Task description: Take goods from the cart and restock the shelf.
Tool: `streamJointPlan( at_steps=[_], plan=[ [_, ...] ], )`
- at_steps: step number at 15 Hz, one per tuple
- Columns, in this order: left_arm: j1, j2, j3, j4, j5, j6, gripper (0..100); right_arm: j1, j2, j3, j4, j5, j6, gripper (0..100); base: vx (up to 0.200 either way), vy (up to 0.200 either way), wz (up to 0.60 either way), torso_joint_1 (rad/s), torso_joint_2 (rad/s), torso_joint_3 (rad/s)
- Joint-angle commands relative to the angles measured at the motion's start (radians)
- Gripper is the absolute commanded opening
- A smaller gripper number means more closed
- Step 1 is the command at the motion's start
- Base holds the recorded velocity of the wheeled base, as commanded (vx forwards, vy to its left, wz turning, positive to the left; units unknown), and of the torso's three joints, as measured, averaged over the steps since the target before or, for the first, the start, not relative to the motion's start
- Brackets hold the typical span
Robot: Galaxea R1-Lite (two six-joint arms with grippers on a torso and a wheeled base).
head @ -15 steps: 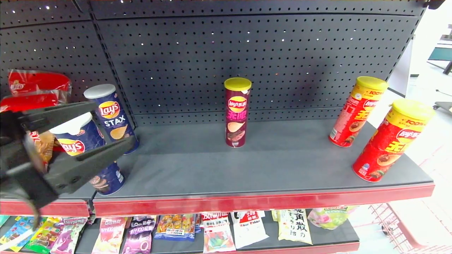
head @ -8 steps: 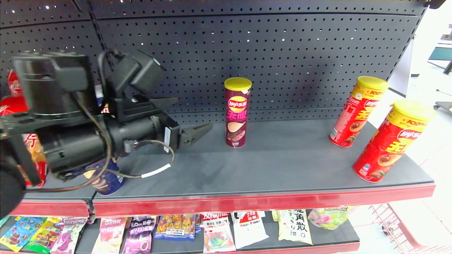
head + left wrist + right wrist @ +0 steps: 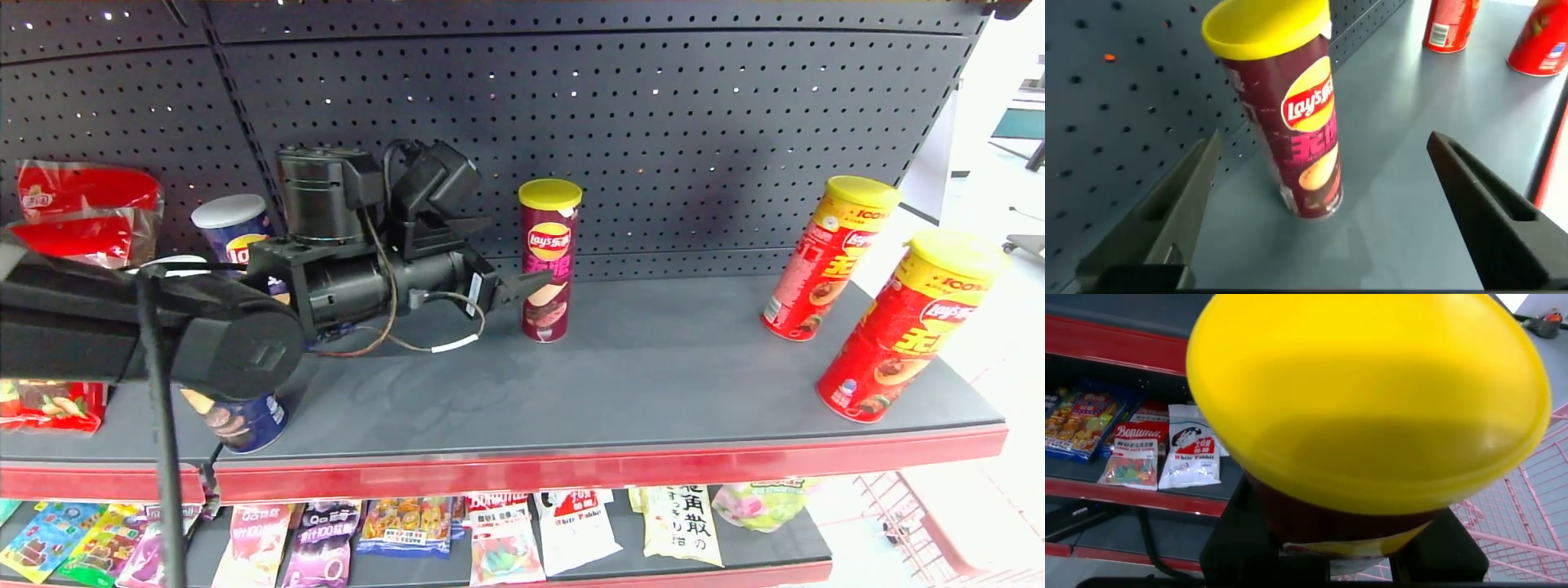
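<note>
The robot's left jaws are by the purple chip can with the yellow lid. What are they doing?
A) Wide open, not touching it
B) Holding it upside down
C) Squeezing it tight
A: the left gripper has its jaws spread wide on either side of the upright purple can, with a gap showing on each side.

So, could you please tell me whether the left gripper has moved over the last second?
Yes: the left gripper travelled right along the shelf, from the blue cans to the maroon can.
</note>
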Motion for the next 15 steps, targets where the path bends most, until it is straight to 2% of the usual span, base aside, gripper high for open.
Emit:
streamJointPlan(
  at_steps=[1,4,5,7,10,15],
  plan=[
    [0.003,0.063,-0.04,-0.002,-0.004,-0.002,100,0.0,0.002,0.0,-0.001,0.0,0.0,0,0.0,0.0,0.0,0.0,0.0,0.0],
    [0.005,0.107,-0.126,-0.003,-0.028,-0.004,100,0.0,0.002,-0.002,0.001,-0.001,0.0,0,0.0,0.0,0.0,0.0,0.0,0.0],
    [0.005,0.121,-0.154,-0.003,-0.033,-0.013,100,0.0,0.002,-0.002,0.001,-0.001,0.0,0,0.0,0.0,0.0,0.0,0.0,0.0],
    [0.003,0.139,-0.186,-0.002,-0.039,-0.055,100,0.0,0.002,-0.002,0.001,-0.001,0.0,0,0.0,0.0,0.0,0.0,0.0,0.0],
    [0.003,0.173,-0.211,-0.006,-0.053,-0.058,100,0.0,0.002,-0.002,0.002,-0.001,0.0,0,0.0,0.0,0.0,0.0,0.0,0.0],
    [0.005,0.221,-0.287,-0.002,-0.123,-0.058,100,0.0,0.002,-0.005,0.002,-0.003,0.0,0,0.0,0.0,0.0,0.0,0.0,0.0]
  ],
)
